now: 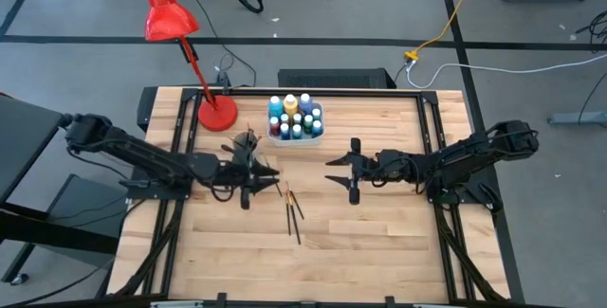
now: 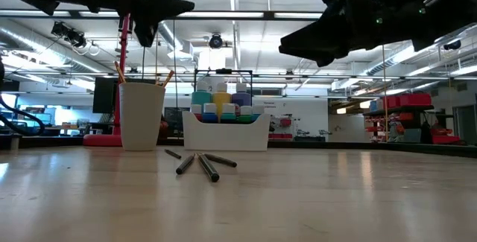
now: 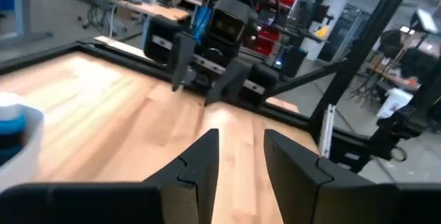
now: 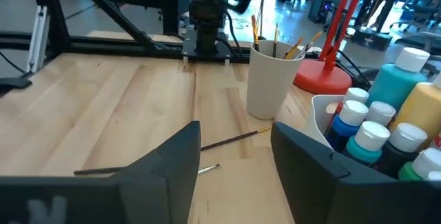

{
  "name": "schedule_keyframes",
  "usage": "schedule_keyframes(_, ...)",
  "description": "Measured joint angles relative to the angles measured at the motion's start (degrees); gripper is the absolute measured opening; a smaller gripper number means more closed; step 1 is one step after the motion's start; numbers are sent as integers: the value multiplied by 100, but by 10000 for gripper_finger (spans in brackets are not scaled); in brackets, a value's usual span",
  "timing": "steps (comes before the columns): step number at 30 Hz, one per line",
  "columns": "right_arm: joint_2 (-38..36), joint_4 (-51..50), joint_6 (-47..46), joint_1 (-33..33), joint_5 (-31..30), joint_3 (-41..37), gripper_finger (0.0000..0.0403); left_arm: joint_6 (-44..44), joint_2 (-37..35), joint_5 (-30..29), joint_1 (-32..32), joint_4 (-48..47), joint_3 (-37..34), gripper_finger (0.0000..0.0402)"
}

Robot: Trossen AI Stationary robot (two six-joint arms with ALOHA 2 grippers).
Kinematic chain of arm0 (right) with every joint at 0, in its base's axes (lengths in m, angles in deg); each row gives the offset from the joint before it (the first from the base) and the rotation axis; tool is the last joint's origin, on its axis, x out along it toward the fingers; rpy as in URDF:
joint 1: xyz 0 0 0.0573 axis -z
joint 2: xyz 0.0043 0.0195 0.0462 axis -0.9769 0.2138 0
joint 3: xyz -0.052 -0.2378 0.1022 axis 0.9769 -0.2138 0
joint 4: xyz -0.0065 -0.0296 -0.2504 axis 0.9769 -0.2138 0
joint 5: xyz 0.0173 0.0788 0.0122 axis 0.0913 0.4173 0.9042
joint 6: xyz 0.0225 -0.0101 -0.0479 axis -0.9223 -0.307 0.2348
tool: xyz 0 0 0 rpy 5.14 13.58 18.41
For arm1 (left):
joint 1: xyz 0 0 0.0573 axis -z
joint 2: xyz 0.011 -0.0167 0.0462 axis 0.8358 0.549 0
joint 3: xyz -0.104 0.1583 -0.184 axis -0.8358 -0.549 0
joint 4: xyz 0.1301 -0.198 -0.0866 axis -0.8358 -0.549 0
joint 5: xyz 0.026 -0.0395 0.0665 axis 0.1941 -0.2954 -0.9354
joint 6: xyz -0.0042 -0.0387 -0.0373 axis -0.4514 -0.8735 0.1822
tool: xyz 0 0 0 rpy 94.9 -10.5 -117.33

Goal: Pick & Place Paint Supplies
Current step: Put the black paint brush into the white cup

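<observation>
high view puts your right tool [image 1: 352, 170] over the middle of the counter [image 1: 379, 242], fingers spread wide and holding nothing; your left tool [image 1: 248, 170] faces it from the other side, fingers parted a little and holding nothing, right over the white cup [image 2: 141, 115] of brushes. between the two tools, loose paintbrushes [image 1: 294, 208] lie flat on the wood, close together and fanned. behind them, near the far edge, the white caddy [image 1: 295, 135] holds the paint bottles [image 1: 294, 116], upright and packed together. the cup stands just beside the caddy, and the red lamp [image 1: 216, 112] stands next to it.
</observation>
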Motion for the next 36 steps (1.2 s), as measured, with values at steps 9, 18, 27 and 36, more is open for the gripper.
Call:
schedule_keyframes(9, 0, 4, -39, 0, 0, 0, 178, -664, 867, -61, 436, 1001, 2, 123)
schedule_keyframes(18, 0, 9, -39, 0, -4, 4, 178, -1060, 1873, -256, 826, 1052, 432, 123)
schedule_keyframes(27, 2, -9, -39, 0, 0, 4, 178, -981, 2864, -261, 867, 980, 1070, 123)
schedule_keyframes(36, 2, -62, -39, 0, 74, 4, 178, -978, 3150, -474, 864, 423, 1375, 121)
